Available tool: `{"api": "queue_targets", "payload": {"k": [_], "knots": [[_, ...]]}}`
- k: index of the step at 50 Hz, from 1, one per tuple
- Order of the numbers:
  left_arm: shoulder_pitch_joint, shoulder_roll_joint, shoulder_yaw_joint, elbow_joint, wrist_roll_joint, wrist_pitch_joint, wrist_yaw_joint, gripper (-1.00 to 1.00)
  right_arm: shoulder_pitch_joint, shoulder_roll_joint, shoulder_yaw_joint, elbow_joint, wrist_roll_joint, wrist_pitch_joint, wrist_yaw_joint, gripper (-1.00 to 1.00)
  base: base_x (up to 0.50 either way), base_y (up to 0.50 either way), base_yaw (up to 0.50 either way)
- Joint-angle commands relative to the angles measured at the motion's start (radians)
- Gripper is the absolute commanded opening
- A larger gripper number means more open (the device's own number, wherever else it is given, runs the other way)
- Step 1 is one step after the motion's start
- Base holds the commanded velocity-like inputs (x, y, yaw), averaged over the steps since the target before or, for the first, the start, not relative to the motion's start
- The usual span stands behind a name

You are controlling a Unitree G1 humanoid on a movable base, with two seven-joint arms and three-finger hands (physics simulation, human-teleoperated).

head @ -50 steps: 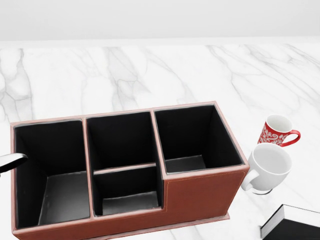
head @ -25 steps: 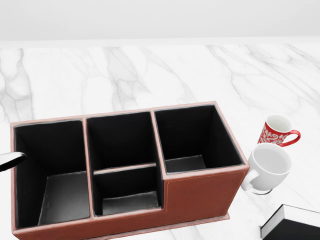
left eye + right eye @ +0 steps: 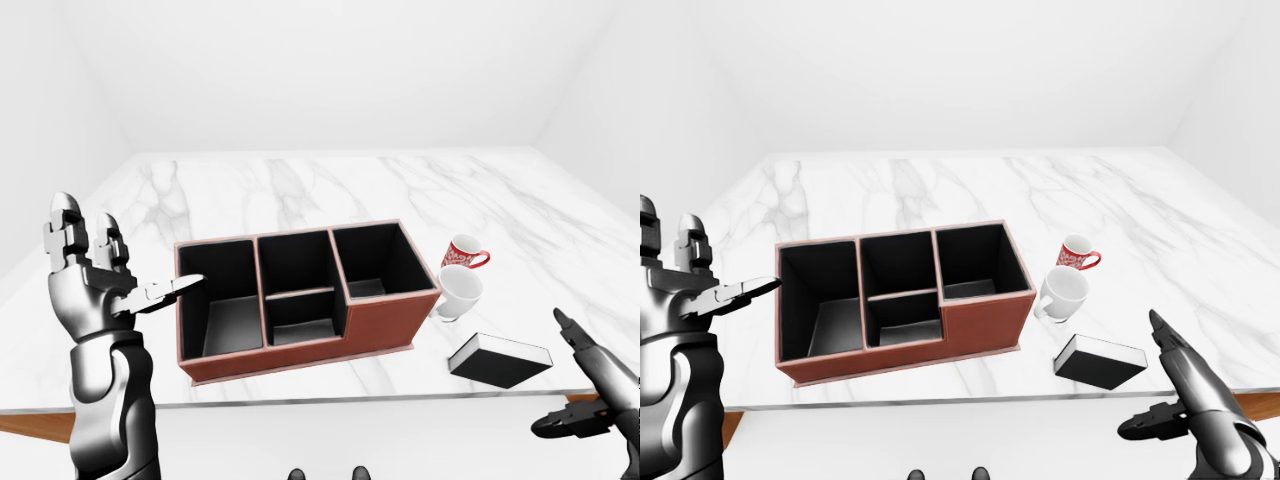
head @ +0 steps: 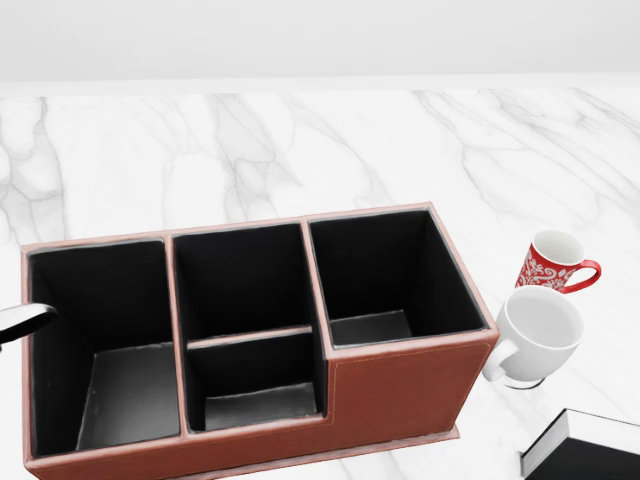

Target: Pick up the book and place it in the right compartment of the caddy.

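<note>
A black book (image 3: 499, 359) with white page edges lies flat on the marble table (image 3: 300, 190), to the right of the caddy and near the table's near edge. The brown caddy (image 3: 385, 330) with black compartments stands in the middle; its right compartment (image 3: 380, 262) holds nothing. My right hand (image 3: 1170, 395) is open, low at the right, apart from the book (image 3: 1098, 360). At the left, beside the caddy's left wall, my left hand (image 3: 100, 275) is raised and open, one finger reaching toward the caddy rim.
A white mug (image 3: 457, 292) and a red patterned mug (image 3: 464, 252) stand close to the caddy's right end, just above the book in the view. The table's near edge (image 3: 300, 402) runs below the caddy. White walls surround the table.
</note>
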Motion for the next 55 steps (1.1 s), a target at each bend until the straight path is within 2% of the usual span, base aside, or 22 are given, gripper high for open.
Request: {"api": "queue_targets", "payload": {"k": [1,20,33,55], "knots": [[-0.001,-0.001,-0.002,-0.005,0.001,0.000,0.001,1.00,-0.047,-0.081,0.022,0.081,-0.017,0.000,0.000,1.00,0.00,0.00,0.00],[0.003,-0.003,-0.001,-0.009,0.003,0.000,-0.001,1.00,-0.138,-0.184,0.097,0.188,-0.038,0.000,0.000,1.00,0.00,0.00,0.00],[0.003,-0.005,-0.004,-0.010,0.008,0.000,-0.001,1.00,-0.181,-0.221,0.143,0.262,-0.034,0.000,0.000,1.00,0.00,0.00,0.00],[0.001,-0.003,-0.002,-0.005,0.005,0.000,-0.002,1.00,-0.241,-0.243,0.263,0.364,-0.031,0.000,0.000,1.00,0.00,0.00,0.00]]}}
